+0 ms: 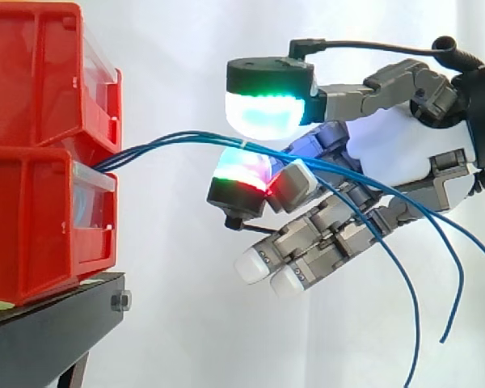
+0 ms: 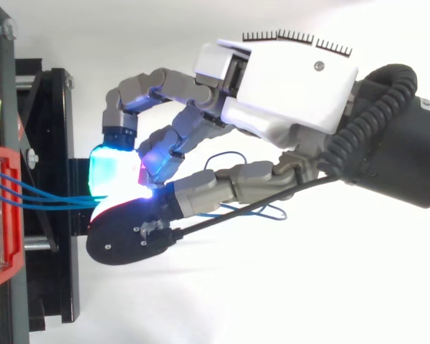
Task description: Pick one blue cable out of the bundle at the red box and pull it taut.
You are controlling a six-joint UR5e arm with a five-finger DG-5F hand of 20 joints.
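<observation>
Blue cables come out between the two stacked red bins at the left of the side view and rise slightly to my hand. There they pass between a green-glowing pad above and a red-and-green-glowing pad below, which close on the bundle. Several cables are pinched. Behind the pinch, the cables run across the lower fingers and hang slack. From above, the cables run from the red bin to the hand.
The bins stand on a black stand whose frame reaches toward the hand in the top view. The two lower fingers, with white pads, point toward the bins. A white curtain is behind.
</observation>
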